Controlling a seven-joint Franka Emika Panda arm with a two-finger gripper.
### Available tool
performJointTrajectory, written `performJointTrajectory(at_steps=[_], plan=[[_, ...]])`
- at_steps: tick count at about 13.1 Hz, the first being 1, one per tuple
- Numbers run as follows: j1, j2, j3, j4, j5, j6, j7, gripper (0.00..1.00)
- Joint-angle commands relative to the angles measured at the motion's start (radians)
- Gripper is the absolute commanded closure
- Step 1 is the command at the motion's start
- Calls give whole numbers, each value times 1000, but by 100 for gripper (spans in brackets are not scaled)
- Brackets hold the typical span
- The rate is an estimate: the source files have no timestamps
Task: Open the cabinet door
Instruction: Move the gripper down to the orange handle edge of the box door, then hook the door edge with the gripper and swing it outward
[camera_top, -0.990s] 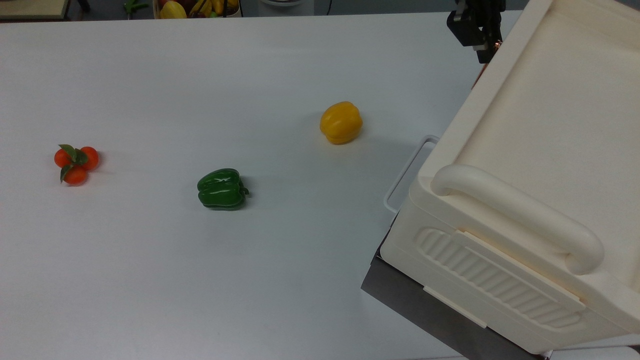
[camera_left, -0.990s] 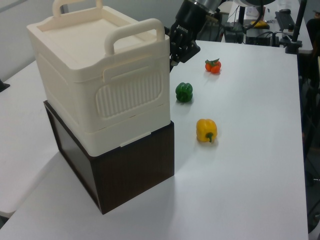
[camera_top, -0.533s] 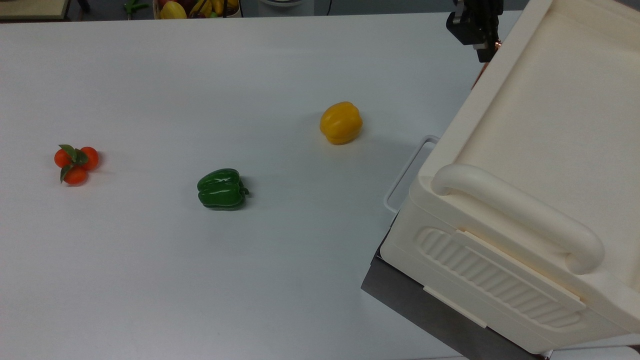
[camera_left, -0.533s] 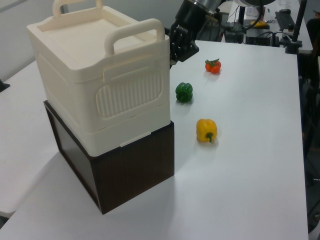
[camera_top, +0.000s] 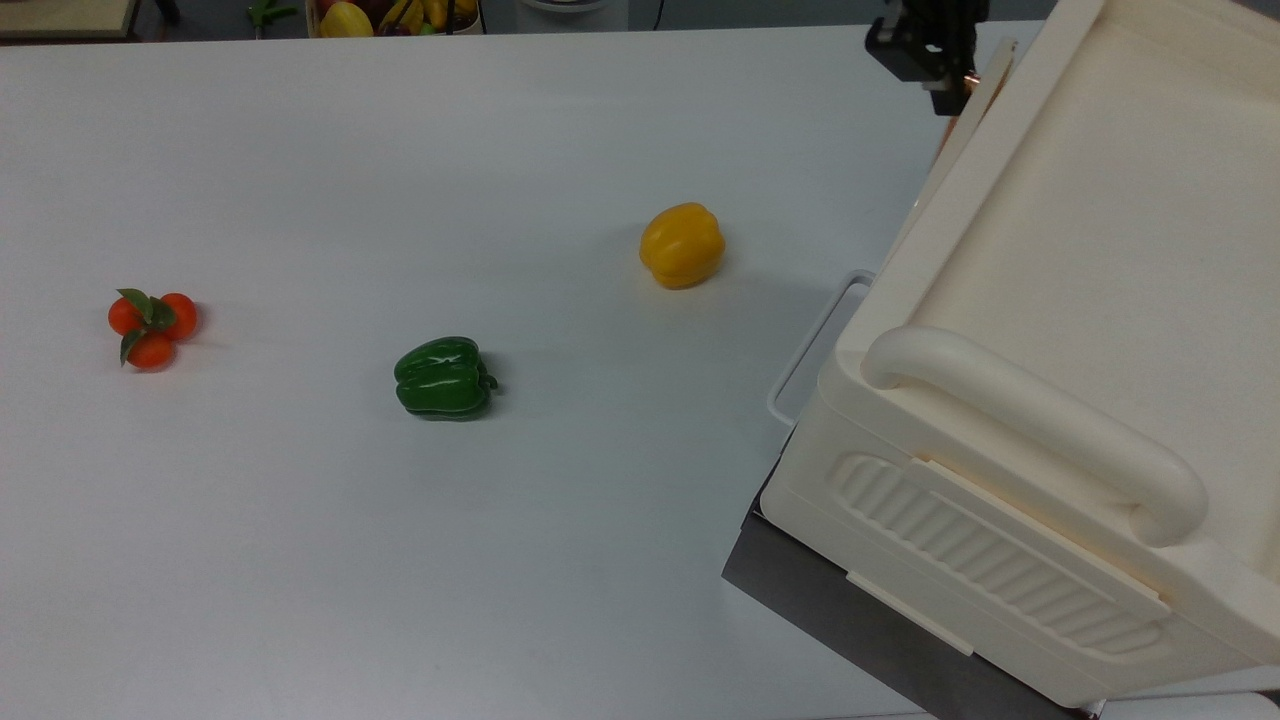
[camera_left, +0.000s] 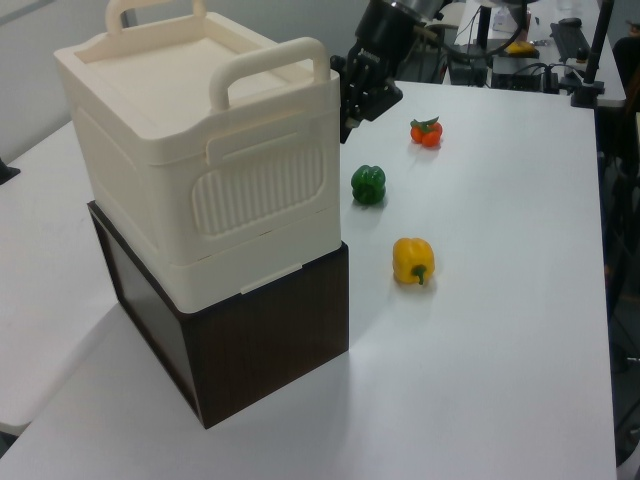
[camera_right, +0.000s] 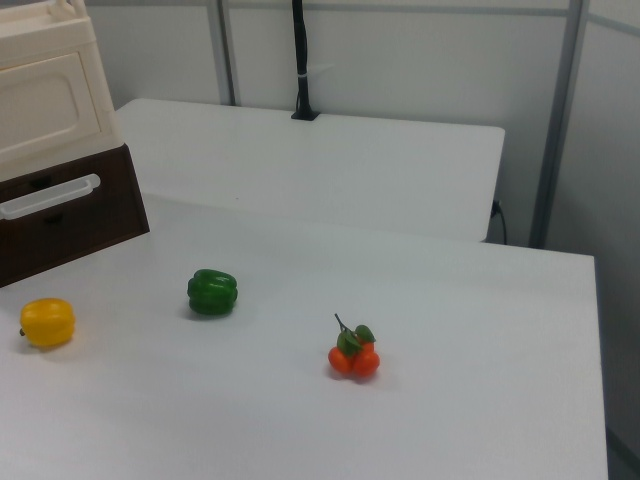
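cream plastic cabinet door (camera_right: 45, 110) sits on the front of the cabinet (camera_top: 1080, 330), which rests on a dark box (camera_left: 265, 345) on the white counter (camera_top: 400, 560). in the top view we see its far edge swung slightly out, with the black end effector (camera_top: 945, 85) clamped on that edge. yellow pepper (camera_top: 682, 245), green pepper (camera_top: 443, 377) and tomatoes (camera_top: 152, 325) lie well apart on the counter.
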Motion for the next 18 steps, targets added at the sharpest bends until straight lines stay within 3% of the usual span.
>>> performJointTrajectory(at_steps=[1,5,12,14,16,18], plan=[[-34,-65,11,-55,14,-129,19,100],[-109,-101,-8,-60,14,-260,17,100],[-169,-110,-112,-57,14,-322,16,90],[-169,-110,-171,-55,14,-322,16,72],[-171,-107,-213,-55,14,-321,16,46],[-169,-90,-262,-51,5,-284,2,0]])
